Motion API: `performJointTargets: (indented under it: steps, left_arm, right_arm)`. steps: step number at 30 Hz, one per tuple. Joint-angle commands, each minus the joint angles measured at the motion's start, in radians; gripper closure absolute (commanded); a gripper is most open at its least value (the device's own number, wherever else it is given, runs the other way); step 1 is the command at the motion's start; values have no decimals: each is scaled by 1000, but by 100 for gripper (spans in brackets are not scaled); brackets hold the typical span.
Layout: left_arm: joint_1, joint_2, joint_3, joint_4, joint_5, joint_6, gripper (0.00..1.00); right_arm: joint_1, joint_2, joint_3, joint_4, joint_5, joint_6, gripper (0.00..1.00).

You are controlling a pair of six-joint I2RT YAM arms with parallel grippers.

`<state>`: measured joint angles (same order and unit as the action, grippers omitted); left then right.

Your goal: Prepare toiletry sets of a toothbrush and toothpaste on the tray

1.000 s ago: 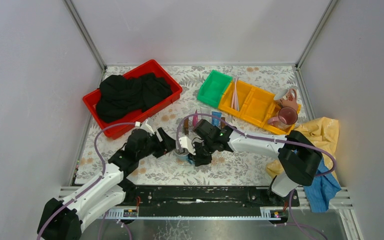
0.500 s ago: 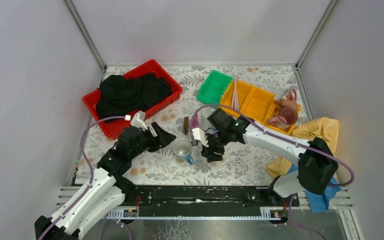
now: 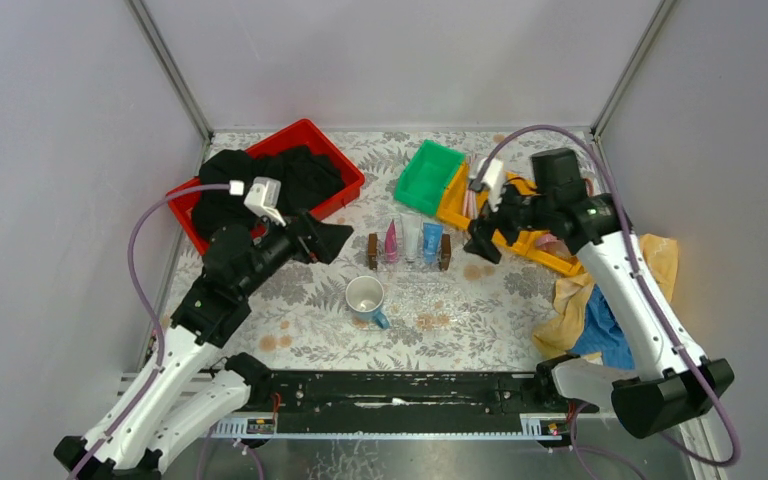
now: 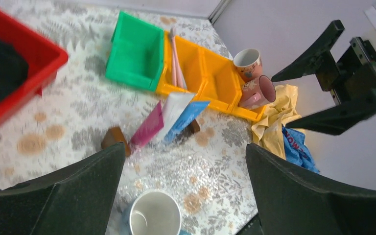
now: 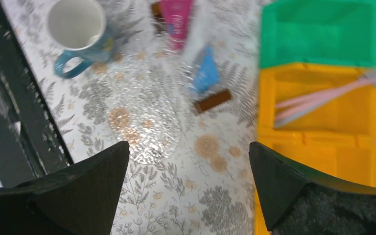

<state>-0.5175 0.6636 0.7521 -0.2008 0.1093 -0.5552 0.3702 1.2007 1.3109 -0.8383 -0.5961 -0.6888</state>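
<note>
Three toothpaste tubes, magenta (image 3: 392, 241), white (image 3: 411, 238) and blue (image 3: 432, 243), lie side by side at the far end of a clear tray (image 3: 420, 295), between two small brown blocks. A white-blue mug (image 3: 365, 297) stands upright and empty at the tray's left edge. Pale toothbrushes (image 3: 470, 190) lie in the yellow bin (image 3: 512, 212). My left gripper (image 3: 328, 239) hangs open left of the tubes, holding nothing. My right gripper (image 3: 480, 241) hangs open between the tray and the yellow bin, also holding nothing. The left wrist view shows the mug (image 4: 154, 216), tubes (image 4: 149, 126) and toothbrushes (image 4: 176, 63).
A red bin (image 3: 335, 160) with black cloth stands back left, a green bin (image 3: 428, 176) beside the yellow one. Two pink mugs (image 4: 258, 91) lie at the yellow bin's right end. Yellow cloth (image 3: 645, 262) and blue cloth (image 3: 610, 340) lie at the right.
Both grippers have drawn away from the mug and opened wide. The right arm swung back right toward the yellow bin; the left rose back left. The mug stays standing alone.
</note>
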Motion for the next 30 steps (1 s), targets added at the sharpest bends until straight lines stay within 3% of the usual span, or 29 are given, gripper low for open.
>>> performJointTargets:
  steps: [1,6,10,16,26,30]
  left_arm:
    - [-6,102,119,94,77,197,0]
    - [-6,181,156,97,114,302,0]
    - [-6,199,107,125,95,346,0]
    - [-2,196,43,140,58,398,0]
    - [64,140,-2,149,64,403,0]
    - [68,141,0,144,68,403,0]
  right_arm:
    - [-179,-26,57,-13,-14,137,1]
    - [-435,-5,97,-28,-22,133,1]
    - [-547,95,177,-18,127,150,1]
    - [-560,294,373,12,492,280,2]
    - [-543,679,756,-174,718,425,17]
    - [-515,754,772,-176,774,434,20]
